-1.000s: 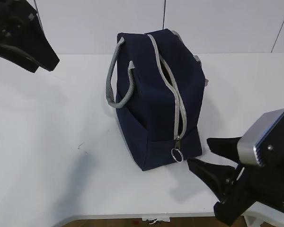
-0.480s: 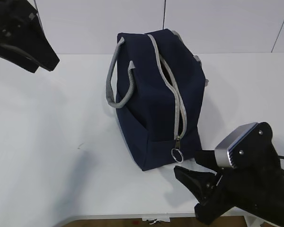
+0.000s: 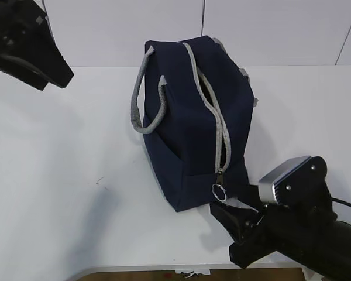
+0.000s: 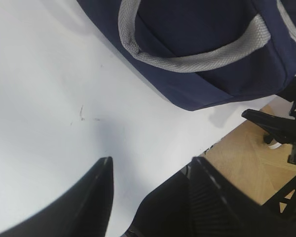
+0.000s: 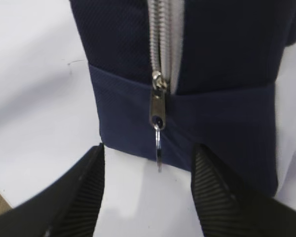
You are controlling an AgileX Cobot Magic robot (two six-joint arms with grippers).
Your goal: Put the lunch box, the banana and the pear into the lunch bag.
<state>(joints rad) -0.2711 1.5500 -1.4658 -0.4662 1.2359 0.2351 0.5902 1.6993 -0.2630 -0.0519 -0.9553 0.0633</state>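
Exterior view: the navy lunch bag stands on the white table, a little right of centre, its grey zipper running over the top and down the near end, partly parted along the top. The ring pull hangs low on that near end. Grey handles droop on the bag's left side. The right gripper sits at the table's front edge, right beside the bag's near corner, tips close to the ring; its jaws are apart. The left gripper is raised at top left, well apart from the bag; can't tell its jaw state from here.

Left wrist view: left gripper jaws spread wide over bare table, holding nothing. The bag fills the top of frame w/ one handle loop lying against its side. The right arm shows at the right edge, past the table's edge.

Right wrist view: right gripper open, one finger each side of the ring pull, not touching it. The slider sits at the zipper's bottom on the bag's end panel. Banana, pear and lunch box aren't visible in any view.
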